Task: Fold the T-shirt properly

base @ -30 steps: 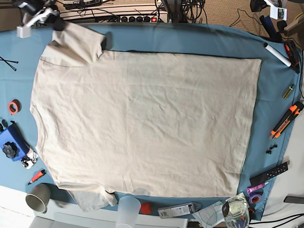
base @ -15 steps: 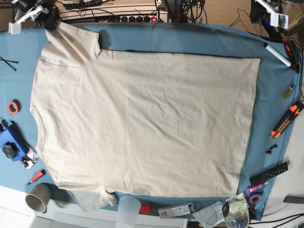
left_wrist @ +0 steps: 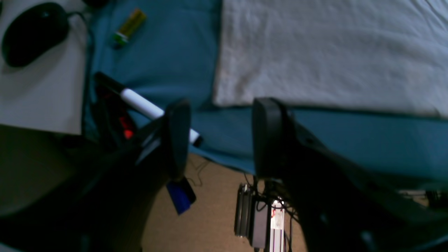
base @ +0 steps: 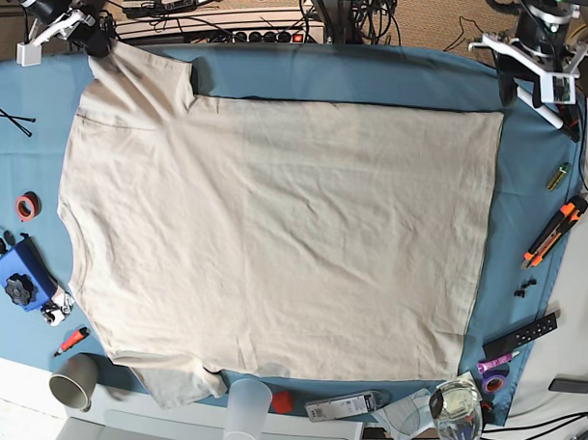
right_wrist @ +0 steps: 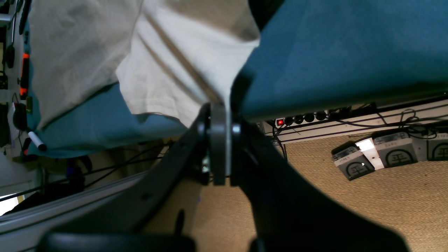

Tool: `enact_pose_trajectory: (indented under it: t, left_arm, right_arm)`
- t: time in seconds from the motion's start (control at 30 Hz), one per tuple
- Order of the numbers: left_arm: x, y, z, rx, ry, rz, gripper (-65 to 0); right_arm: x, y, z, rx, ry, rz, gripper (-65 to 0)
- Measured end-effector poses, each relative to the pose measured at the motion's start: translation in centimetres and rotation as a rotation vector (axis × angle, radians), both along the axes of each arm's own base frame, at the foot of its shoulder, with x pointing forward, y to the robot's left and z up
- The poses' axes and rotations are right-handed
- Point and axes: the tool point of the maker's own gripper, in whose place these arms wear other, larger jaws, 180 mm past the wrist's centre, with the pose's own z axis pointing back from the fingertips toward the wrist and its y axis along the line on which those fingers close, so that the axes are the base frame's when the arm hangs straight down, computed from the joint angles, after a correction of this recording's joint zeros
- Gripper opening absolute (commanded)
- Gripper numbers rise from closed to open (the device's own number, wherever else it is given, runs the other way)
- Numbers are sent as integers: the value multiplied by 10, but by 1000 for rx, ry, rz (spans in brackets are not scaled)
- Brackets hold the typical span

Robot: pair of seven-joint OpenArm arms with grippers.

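Item, for your attention: one T-shirt [base: 274,229], plain cream, spread over the blue tablecloth [base: 357,82], its greater part lying beyond both arms toward the front of the surface. Item: your right end effector [base: 103,51], fingers together, clamped on gathered cloth at the shirt's near corner; the pinched part rises in creases to the fingertips, and the bulk of the garment extends away from it, forward and toward your left arm. Item: your left end effector [base: 526,91], fingers apart and nothing between them, placed just beside the opposite near corner [base: 497,119], that corner lying slightly forward and to the inner side of it. Long axis: left to right, that span being clearly the longer; the edge that matters runs crosswise, from one end effector toward the other. Nearer arm for the free corner: your left, plainly. The coming move, by my reckoning, calls for you to bring the left fingers inward and down onto that corner. Caution: the white marker [left_wrist: 141,103] lies just beside your left fingers and might be nudged.
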Motion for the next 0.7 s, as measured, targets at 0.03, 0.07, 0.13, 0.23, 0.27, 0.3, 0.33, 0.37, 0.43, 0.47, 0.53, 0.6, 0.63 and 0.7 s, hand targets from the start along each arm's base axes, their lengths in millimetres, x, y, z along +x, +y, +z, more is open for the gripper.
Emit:
enact_pose_trajectory:
  t: [0.03, 0.07, 0.13, 0.23, 0.27, 0.3, 0.33, 0.37, 0.43, 0.47, 0.53, 0.6, 0.63, 0.7]
  left_arm:
    - [5, 0, 1, -1, -10, 1, -358]
    - [11, 0, 4, -1, -31, 1, -358]
    - [23, -1, 10, -4, -72, -2, -358]
    - [33, 6, -5, -34, -72, 30, -358]
    - [33, 8, -14, -52, -58, 42, -358]
    - [34, 9, -20, -83, -55, 60, -358]
    - [36, 10, -26, -104, -50, 69, -358]
    - [39, 11, -33, -124, -46, 78, -358]
    - [43, 14, -47, -154, -34, 100, -358]
    - [44, 15, -54, -165, -23, 110, -358]
    - [43, 14, -69, -205, 6, 122, -358]
    - [47, 5, -76, -260, 6, 108, -358]
    - [50, 0, -77, -283, 1, 103, -358]
    - [57, -3, -80, -305, -9, 116, -358]
  right_arm:
    - [0, 0, 0, 0, 0, 0, -650]
    - [0, 0, 0, 0, 0, 0, -650]
    - [0, 0, 0, 0, 0, 0, -650]
    - [0, 0, 0, 0, 1, 0, -650]
    - [0, 0, 0, -1, 0, 0, -650]
    - [0, 0, 0, 0, 0, 0, -650]
    - [0, 0, 0, 0, 2, 1, -650]
    - [-1, 0, -1, 0, 5, 3, -650]
    - [-1, 0, -1, 0, 7, 4, -650]
    - [-1, 0, -1, 0, 6, 5, -650]
    - [-2, 0, -1, -2, 10, 5, -650]
    - [-1, 0, -1, -2, 10, 5, -650]
    - [-2, 0, -1, -2, 10, 5, -650]
    - [-2, 1, -2, -1, 13, 7, -650]
